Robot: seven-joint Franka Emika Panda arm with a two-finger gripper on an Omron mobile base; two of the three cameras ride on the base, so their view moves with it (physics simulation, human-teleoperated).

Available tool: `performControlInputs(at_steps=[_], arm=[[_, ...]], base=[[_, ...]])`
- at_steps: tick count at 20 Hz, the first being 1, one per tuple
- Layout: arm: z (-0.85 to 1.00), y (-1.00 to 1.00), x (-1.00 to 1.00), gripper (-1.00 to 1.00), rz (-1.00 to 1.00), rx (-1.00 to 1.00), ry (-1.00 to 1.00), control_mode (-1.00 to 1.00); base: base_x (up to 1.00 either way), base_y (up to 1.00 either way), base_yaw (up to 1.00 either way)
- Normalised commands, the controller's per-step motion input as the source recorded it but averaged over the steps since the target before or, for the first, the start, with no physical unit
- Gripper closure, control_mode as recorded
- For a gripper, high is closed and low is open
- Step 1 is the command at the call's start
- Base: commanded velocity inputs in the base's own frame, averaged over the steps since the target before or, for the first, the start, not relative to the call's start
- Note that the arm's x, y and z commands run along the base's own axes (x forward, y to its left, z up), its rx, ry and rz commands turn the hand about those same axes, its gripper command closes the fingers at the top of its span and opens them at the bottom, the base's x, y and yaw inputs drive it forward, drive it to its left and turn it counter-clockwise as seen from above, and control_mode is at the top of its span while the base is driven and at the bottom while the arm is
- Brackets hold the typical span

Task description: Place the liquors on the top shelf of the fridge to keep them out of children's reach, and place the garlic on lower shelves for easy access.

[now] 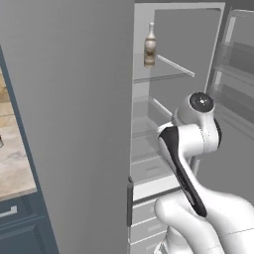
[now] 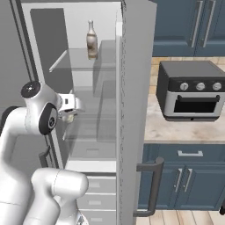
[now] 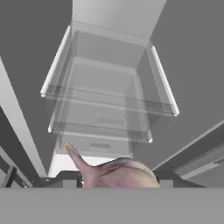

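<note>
Open grey fridge (image 1: 74, 124) interior, glass shelves. Left base view: greyish-brown bottle (image 1: 150, 45) upright on the top shelf (image 1: 163, 77), arm in front of lower shelves (image 1: 149, 131). Right base view: same bottle (image 2: 92, 40) up top, gripper (image 2: 68, 115) at mid-fridge height with garlic (image 2: 68, 117) between its fingers; toaster oven (image 2: 190, 90) on counter right. Hand view: garlic (image 3: 116, 173) clamped in the jaws, near, pointed tip toward the shelves (image 3: 105, 100).

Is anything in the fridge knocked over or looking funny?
Nothing stands out. The greyish-brown bottle stands upright on the top shelf of the fridge, and the other glass shelves look level. The tool holds the garlic in front of them.
</note>
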Motion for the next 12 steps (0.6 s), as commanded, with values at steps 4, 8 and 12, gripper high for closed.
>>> performControlInputs(at_steps=[4, 8, 12], arm=[[-0.20, -0.10, 0.62, 1.00, 0.01, 0.06, 0.00, -1.00], [-0.05, -0.27, 0.31, 1.00, 0.12, 0.14, 0.00, -1.00], [-0.08, -0.12, 0.23, 1.00, 0.15, 0.08, 0.00, -1.00]], base=[[0.00, 0.00, 0.00], [0.00, 0.00, 0.00], [0.00, 0.00, 0.00]])
